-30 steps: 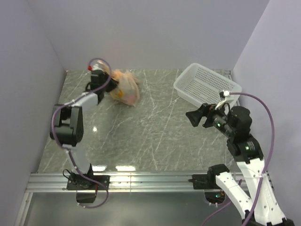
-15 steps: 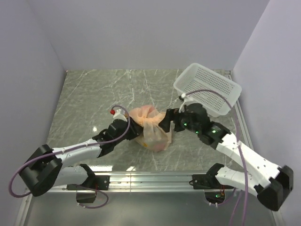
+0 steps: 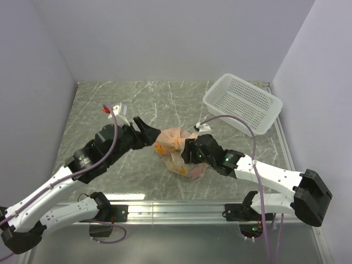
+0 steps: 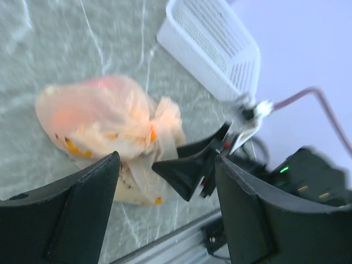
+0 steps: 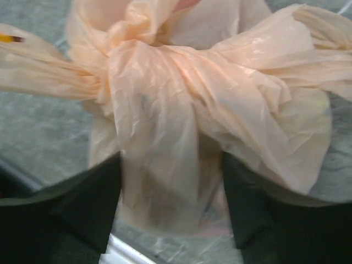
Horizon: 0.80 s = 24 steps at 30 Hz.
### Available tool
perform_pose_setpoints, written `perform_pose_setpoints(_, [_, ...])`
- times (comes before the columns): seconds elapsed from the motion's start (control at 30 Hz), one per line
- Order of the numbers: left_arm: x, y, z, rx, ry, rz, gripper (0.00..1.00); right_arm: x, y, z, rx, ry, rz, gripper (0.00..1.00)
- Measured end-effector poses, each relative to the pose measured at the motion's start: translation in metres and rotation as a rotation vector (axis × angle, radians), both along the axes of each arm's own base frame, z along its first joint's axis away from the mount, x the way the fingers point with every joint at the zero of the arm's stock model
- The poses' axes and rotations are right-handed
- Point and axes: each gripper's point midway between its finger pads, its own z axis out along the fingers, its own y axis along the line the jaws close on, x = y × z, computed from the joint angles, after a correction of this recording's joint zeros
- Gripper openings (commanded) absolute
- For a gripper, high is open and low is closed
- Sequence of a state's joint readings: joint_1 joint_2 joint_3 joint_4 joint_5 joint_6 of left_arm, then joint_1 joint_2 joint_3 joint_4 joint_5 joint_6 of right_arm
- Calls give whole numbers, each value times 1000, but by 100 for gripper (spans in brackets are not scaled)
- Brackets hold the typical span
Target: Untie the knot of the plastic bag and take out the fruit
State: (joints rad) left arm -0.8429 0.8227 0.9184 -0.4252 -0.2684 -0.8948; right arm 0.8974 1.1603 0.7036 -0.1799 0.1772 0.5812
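2 grippers flank the plastic bag [image 3: 175,149] on the bench [image 3: 110,104]. The left end effector [image 3: 148,131], on the bag before, has let go and now sits just left of it, jaws apart. The right end effector [image 5: 170,170] has its jaws apart astride plastic below the knot [image 5: 116,58].

Bright, even light, glare patches on the table [image 3: 165,99] near its front edge, wrist views softly blurred.

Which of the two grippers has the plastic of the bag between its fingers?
The right gripper: a fold of the plastic bag hangs between its fingers. The left gripper is open, beside the bag.
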Motion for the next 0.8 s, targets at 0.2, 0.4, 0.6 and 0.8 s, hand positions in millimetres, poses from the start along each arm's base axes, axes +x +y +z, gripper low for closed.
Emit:
perform_pose_setpoints(0.2, [42, -15, 32, 158, -39, 37, 74, 4, -10, -10, -41, -65, -5, 0])
perform_pose_setpoints(0.4, [88, -65, -54, 373, 143, -53, 71, -4, -19, -10, -40, -154, 29, 0])
perform_pose_setpoints(0.6, [78, -86, -134, 446, 346, -162, 66, -5, -18, -10, -75, -231, 53, 0])
perform_pose_setpoints(0.8, [68, -98, -149, 349, 399, -189, 46, -8, -11, -13, -134, -276, 71, 0])
